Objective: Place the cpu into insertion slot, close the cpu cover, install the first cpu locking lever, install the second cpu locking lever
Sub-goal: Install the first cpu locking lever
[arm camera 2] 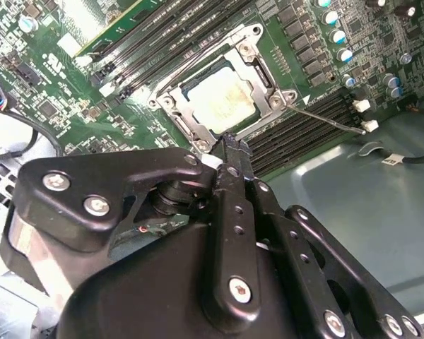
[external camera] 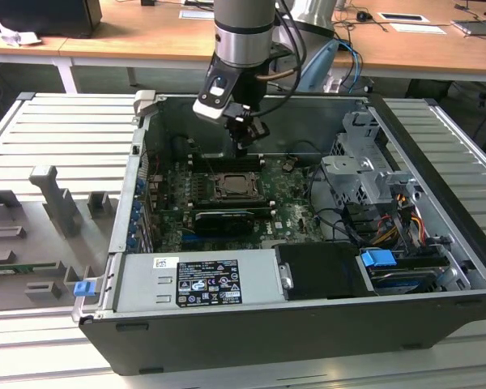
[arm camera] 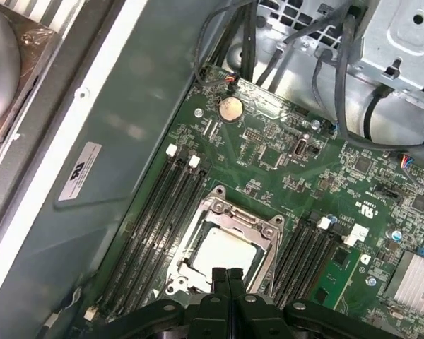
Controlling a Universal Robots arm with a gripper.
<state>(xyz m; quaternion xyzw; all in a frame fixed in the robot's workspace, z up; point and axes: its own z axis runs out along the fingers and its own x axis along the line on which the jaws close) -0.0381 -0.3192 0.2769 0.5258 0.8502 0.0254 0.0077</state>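
— How far along are they?

— The cpu point(arm camera 2: 222, 99) lies flat in the insertion slot point(arm camera 2: 191, 83). The cpu cover point(arm camera 2: 260, 65) looks to be down around it, with the chip showing through its window. I'd say it's the lever stage.

— Is either lever latched?

— I can't be sure. In the second wrist view one locking lever point(arm camera 2: 328, 119), a thin rod, runs out from the socket's corner over the memory slots point(arm camera 2: 297, 138). It looks unlatched to me. Which of the two levers it is, I can't tell.

— And the gripper?

— The gripper point(arm camera 2: 233, 145) is clenched, fingers pressed together with nothing between them. Its tip sits just beside a corner of the cover.

— What does the lever work ask for?

— My guess is that the closed tip has to catch that thin rod, press it down and tuck it under its catch. It mustn't slip off or scrape the motherboard point(arm camera: 268, 152).

— Do the cameras tell you different things?

— The exterior view gives the arm reaching down into the open computer case point(external camera: 437, 203), with the tip seemingly above the board, not on it. The first wrist view gives the shut fingers over the socket's edge, and a round battery point(arm camera: 230, 108) and cables point(arm camera: 249, 35) beyond. The rod I make out in the second wrist view.
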